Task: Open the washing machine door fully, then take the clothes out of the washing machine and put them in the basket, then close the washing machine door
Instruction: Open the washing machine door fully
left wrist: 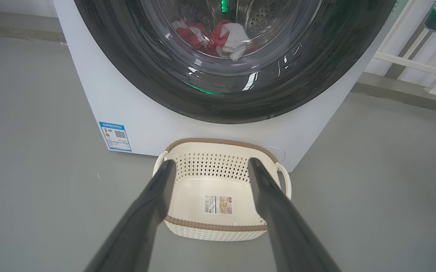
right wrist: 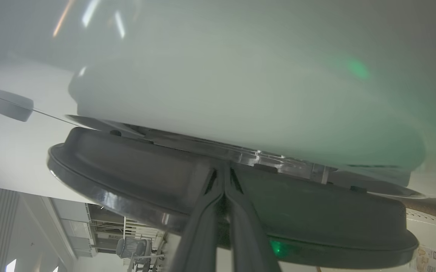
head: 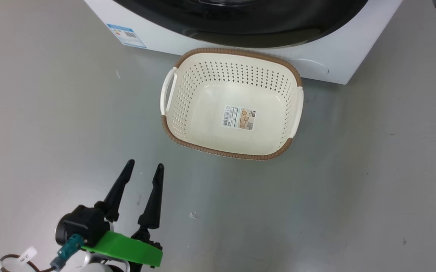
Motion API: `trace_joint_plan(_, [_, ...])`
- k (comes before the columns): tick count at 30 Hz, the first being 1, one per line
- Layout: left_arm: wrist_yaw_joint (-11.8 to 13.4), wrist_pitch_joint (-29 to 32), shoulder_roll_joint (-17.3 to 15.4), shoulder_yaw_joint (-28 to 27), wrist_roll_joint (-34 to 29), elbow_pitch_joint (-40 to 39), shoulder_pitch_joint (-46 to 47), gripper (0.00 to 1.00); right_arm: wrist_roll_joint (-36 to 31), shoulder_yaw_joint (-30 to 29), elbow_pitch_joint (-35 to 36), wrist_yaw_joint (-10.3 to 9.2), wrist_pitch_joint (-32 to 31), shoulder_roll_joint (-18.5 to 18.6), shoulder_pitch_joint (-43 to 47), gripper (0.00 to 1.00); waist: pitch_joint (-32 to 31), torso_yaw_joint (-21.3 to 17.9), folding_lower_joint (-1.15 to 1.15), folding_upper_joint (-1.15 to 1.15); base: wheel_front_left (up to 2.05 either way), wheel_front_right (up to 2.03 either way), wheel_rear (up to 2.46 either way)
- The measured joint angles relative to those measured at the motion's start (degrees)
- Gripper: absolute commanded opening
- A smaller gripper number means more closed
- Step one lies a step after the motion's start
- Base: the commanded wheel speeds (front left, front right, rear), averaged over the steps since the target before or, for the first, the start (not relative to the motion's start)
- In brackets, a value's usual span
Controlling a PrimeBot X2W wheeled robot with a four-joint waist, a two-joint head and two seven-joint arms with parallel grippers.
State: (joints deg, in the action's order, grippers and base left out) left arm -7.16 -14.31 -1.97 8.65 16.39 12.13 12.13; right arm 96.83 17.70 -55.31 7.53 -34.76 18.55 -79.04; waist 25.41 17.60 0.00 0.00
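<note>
grey floor is bearing the basket; left gripper is gaping, its camera catching clothes; right gripper is sitting closed at the door.

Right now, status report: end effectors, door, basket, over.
Left end effector open. Right end effector shut, tips at washing machine door rim. Clothes inside; basket empty, close below door.

basket: empty, upright | clothes: red-white, inside washing machine

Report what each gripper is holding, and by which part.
Nothing is held. The left gripper hangs open above the floor. The right gripper is shut on nothing, its tips at the dark rim of the washing machine door.
</note>
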Motion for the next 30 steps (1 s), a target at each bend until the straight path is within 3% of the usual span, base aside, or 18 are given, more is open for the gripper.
trace_joint_plan(12, [0.0,0.0,0.0,0.4,0.9,0.0,0.8,1.0,-1.1,0.8,2.4,-0.1,-2.0,0.5,0.7,0.0,-1.0,0.6,0.0,0.0,0.0,0.0,0.0])
trace_joint_plan(20, [0.0,0.0,0.0,0.3,1.1,0.0,0.5,1.0,-1.1,1.2,9.0,-0.15,-3.6,1.2,7.2,0.0,-3.5,0.6,0.0,0.0,0.0,0.0,0.0])
trace_joint_plan(30, [0.0,0.0,0.0,0.5,1.1,0.0,-1.4,1.0,-1.3,1.4,11.9,-0.15,-4.9,0.7,11.7,0.0,-5.9,0.7,0.0,0.0,0.0,0.0,0.0])
